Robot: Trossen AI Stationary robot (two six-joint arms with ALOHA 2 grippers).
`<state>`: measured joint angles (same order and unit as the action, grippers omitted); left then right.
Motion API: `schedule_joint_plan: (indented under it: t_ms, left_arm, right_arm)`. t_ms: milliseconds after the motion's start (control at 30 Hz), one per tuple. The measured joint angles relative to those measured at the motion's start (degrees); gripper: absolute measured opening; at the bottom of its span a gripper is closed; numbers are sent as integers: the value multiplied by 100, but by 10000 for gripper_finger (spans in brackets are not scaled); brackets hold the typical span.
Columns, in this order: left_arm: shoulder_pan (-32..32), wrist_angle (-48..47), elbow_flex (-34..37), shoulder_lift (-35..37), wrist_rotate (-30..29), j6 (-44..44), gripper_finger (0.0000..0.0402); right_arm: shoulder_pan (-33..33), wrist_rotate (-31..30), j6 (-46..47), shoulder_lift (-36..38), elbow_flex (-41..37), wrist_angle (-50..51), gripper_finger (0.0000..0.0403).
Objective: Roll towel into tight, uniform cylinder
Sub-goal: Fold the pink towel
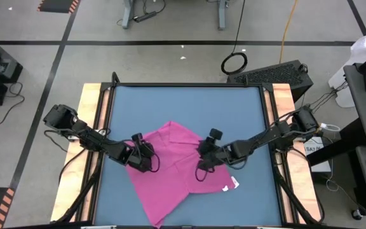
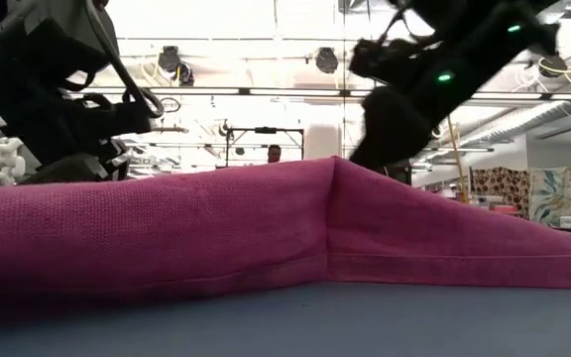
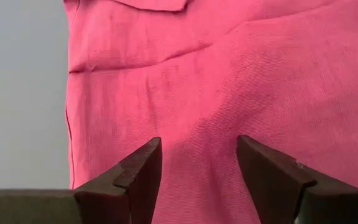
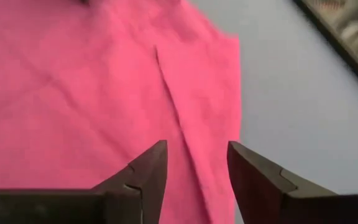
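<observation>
Left gripper (image 1: 146, 154) at the towel's (image 1: 170, 172) nine o'clock edge, fingers parted, nothing pinched — right gripper (image 1: 203, 154) over its three o'clock side, parted too, gripping nothing. Towel sprawls mid-table, unrolled.

Bright overhead ceiling lights, low view backlit, soft blur

There is one towel (image 1: 170, 162), pink, and it lies spread and partly folded on the one blue tabletop (image 1: 183, 105). The towel has two small white tags (image 1: 234, 184) at a corner. There are two arms, and each arm has one hand: the left hand (image 1: 146, 154) and the right hand (image 1: 203, 155), so two hands together. Each hand has two fingers (image 3: 143, 171), standing apart, which makes four fingers. Both hands are over the towel.
</observation>
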<state>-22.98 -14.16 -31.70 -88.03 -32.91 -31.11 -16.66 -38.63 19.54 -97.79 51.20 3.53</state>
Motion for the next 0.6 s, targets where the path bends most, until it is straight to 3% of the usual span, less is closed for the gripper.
schedule_joint_plan:
  t_ms: [67,267,600]
  left_arm:
    - [19,69,4,-4,-15,2,216]
    - [50,117,4,-9,-14,54,216]
    - [50,162,7,-11,-25,162,216]
  right_arm:
    - [153,74,-290,-137,2,-297,159]
    - [636,1053,-392,-506,-4,-8,160]
    - [918,915,-525,-726,-7,190,145]
